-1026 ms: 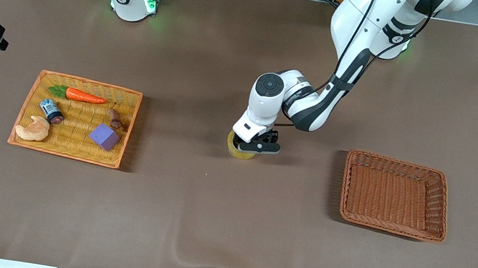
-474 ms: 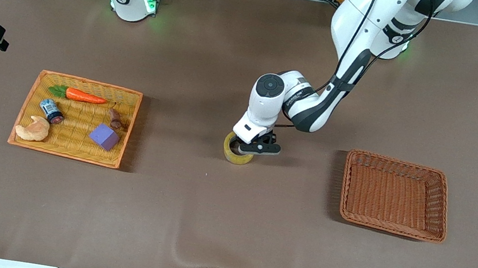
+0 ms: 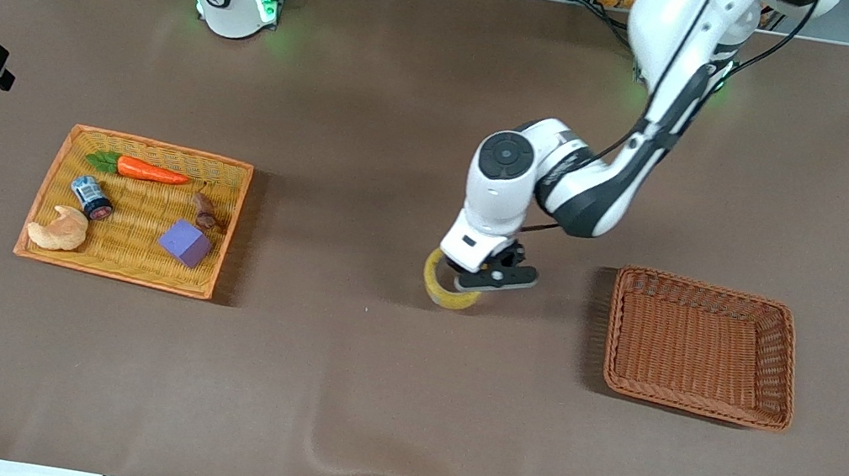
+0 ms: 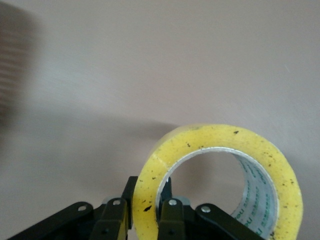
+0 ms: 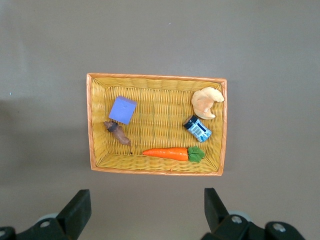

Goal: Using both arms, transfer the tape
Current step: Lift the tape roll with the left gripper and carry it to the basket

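The tape [image 3: 440, 288], a yellowish ring with a grey-white core, hangs roughly flat over the middle of the table. My left gripper [image 3: 471, 278] is shut on it. The left wrist view shows one black finger outside the tape [image 4: 220, 136] and one inside its core, with the left gripper [image 4: 148, 189] pinching the ring's wall. My right gripper [image 5: 145, 206] is open with nothing between its fingers. It waits high over the table beside the yellow basket [image 5: 155, 78]. It shows at the left edge of the front view.
The yellow basket [image 3: 129, 275] at the right arm's end holds a carrot [image 3: 150, 171], a small blue-labelled can [image 3: 91, 196], a croissant [image 3: 58, 229], a purple cube [image 3: 185, 242] and a small brown thing [image 3: 205, 212]. A brown wicker basket [image 3: 692, 406] stands at the left arm's end.
The left gripper shut on the tape, lifted it off the table and carried it a little toward the brown wicker basket. The right arm has not moved.
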{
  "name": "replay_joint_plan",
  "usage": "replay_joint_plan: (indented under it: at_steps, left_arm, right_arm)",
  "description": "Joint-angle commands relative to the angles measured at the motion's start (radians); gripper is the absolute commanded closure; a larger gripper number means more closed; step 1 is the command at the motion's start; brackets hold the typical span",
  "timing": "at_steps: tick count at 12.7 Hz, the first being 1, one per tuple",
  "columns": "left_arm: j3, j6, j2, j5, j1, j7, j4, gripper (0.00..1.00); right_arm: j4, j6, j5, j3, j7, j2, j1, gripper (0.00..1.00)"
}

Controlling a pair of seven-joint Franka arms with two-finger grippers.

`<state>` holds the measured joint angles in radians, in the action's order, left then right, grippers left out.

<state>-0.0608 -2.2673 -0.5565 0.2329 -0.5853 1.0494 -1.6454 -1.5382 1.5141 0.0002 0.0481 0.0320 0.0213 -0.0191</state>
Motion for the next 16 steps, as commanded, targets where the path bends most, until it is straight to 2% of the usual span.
replay_joint_plan:
  at_steps: [1,4,6,8,10,13,16]
  left_arm:
    - [-0.013,0.090,0.090,0.034,0.109,-0.032,-0.027,1.00]
    - [-0.014,0.188,0.131,0.032,0.217,-0.142,-0.030,1.00]
    - [-0.017,0.253,0.177,0.023,0.295,-0.315,-0.062,1.00]
    - [-0.019,0.253,0.234,0.020,0.373,-0.376,-0.129,1.00]
    - [-0.022,0.252,0.251,0.011,0.430,-0.446,-0.166,1.00]
    - [-0.019,0.227,0.241,-0.018,0.495,-0.450,-0.189,1.00]
    - [-0.020,0.044,0.251,-0.038,0.608,-0.445,-0.315,1.00]
  right_arm:
    - [0.026,-0.012,-0.005,-0.014,-0.015,-0.006,-0.018,0.00]
    - [0.026,-0.014,0.001,-0.014,-0.014,-0.006,-0.018,0.00]
    - [0.024,-0.014,0.001,-0.016,-0.012,-0.008,-0.015,0.00]
    - [0.024,-0.015,0.001,-0.016,-0.008,-0.008,-0.015,0.00]
    - [0.023,-0.015,0.001,-0.016,-0.003,-0.009,-0.015,0.00]
    - [0.023,-0.015,-0.003,-0.016,-0.003,-0.011,-0.012,0.00]
    - [0.024,-0.017,-0.005,-0.016,-0.003,-0.009,-0.016,0.00]
